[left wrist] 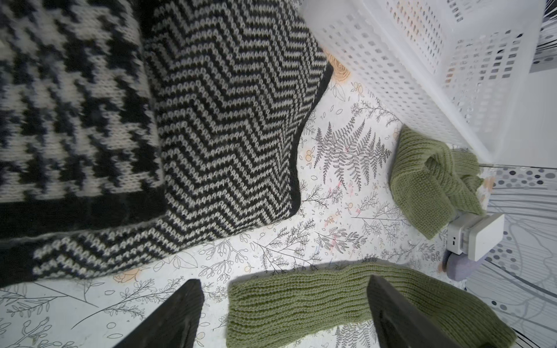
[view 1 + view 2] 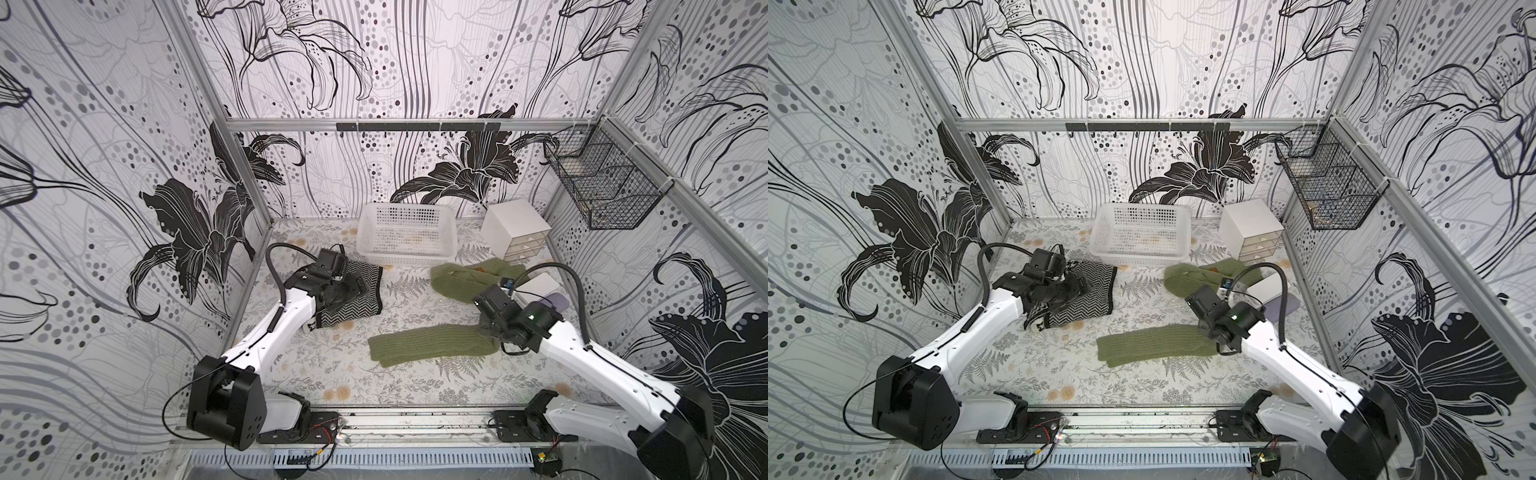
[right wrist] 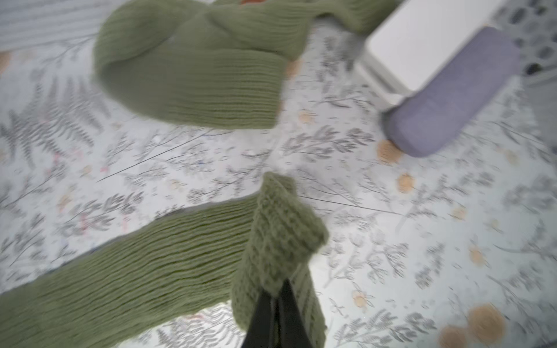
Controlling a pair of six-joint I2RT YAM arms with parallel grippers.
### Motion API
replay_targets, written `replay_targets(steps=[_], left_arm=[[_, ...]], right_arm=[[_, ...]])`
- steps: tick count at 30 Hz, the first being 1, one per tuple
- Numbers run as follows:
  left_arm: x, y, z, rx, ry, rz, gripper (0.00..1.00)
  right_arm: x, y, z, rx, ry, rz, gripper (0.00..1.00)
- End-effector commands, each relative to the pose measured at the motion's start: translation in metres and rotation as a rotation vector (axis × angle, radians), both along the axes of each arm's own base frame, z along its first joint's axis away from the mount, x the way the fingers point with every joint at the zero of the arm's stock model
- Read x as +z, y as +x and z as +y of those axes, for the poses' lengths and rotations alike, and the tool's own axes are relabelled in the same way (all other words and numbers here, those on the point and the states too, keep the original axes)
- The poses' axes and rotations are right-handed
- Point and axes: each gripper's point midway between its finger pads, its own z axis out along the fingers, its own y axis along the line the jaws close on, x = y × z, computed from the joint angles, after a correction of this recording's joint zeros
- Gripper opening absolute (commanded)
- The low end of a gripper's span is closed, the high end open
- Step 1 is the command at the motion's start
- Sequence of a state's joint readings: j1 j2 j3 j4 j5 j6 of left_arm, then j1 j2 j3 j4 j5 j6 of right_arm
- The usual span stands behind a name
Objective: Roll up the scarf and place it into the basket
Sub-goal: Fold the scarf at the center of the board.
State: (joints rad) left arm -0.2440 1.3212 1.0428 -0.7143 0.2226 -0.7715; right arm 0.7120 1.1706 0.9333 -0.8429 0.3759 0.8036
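Scarf (image 2: 432, 345), green, lies stretched on worktop (image 2: 332, 374) in front of basket (image 2: 409, 216). Right gripper (image 3: 275, 293) clenched on one end, pinched up, likely to start the roll. Left gripper (image 1: 283, 281) spread, empty, closer to basket.

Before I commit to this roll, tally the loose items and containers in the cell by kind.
Green ribbed knitted scarves: 2, a flat strip and a bunched one
Black-and-white zigzag knitted scarf: 1
White perforated plastic basket: 1
White drawer box: 1
Small white flat box: 1
Purple-grey rounded object: 1
Black wire mesh basket, wall-mounted: 1
Total: 8
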Motion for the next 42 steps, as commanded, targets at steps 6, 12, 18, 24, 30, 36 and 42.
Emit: replay_targets(steps=[6,12,18,24,30,36,42], left_arm=[[0.03,-0.002,0.072,0.122,-0.026,-0.072,0.89],[0.032,-0.007,0.088,0.14,-0.023,-0.075,0.89],[0.021,-0.009,0.093,0.146,-0.032,-0.059,0.89],[0.013,-0.007,0.091,0.138,-0.04,-0.044,0.89],[0.008,-0.001,0.081,0.11,-0.094,-0.047,0.9],[0.005,-0.003,0.02,-0.078,-0.11,-0.04,0.91],[0.007,-0.018,-0.076,-0.265,-0.15,-0.056,0.23]], right_arm=[[0.005,0.005,0.173,0.48,0.137,0.106,0.0],[-0.024,-0.018,0.246,0.643,0.105,0.257,0.0],[-0.047,-0.04,0.284,0.723,0.163,0.323,0.0],[-0.046,-0.068,0.293,0.802,0.158,0.372,0.0],[-0.031,-0.081,0.305,0.868,0.272,0.346,0.61],[-0.024,-0.042,0.213,0.629,0.247,0.236,0.6],[-0.045,-0.015,0.132,0.429,0.205,0.187,0.44]])
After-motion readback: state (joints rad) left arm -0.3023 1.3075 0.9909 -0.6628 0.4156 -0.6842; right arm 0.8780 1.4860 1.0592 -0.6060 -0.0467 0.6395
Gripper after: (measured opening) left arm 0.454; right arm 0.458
